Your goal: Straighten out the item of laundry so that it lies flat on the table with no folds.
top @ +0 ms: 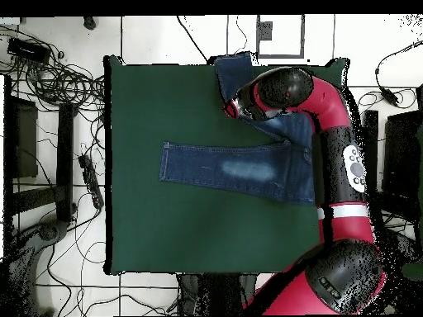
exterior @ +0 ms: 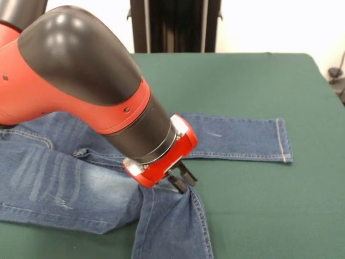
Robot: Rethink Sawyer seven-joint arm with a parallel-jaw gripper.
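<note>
The blue denim jeans [exterior: 59, 178] lie on the dark green table [exterior: 253, 205]. One leg [exterior: 242, 137] is stretched flat to the right. The other leg [exterior: 170, 232] bends at a fold and runs off the near edge. My gripper [exterior: 182, 182] is down on that fold, shut on a raised pinch of denim. In the overhead view the jeans [top: 240, 169] lie at the table's right side, one leg reaching left, the other [top: 234, 73] turned toward the top edge. The gripper [top: 234, 106] is at that bend. My arm hides the waist.
My red and black arm [exterior: 81, 75] crosses over the jeans from the upper left. The black pedestal [exterior: 173, 24] stands behind the far edge. Cables [top: 49, 78] and dark equipment [top: 21, 136] lie on the floor beside the table [top: 165, 231].
</note>
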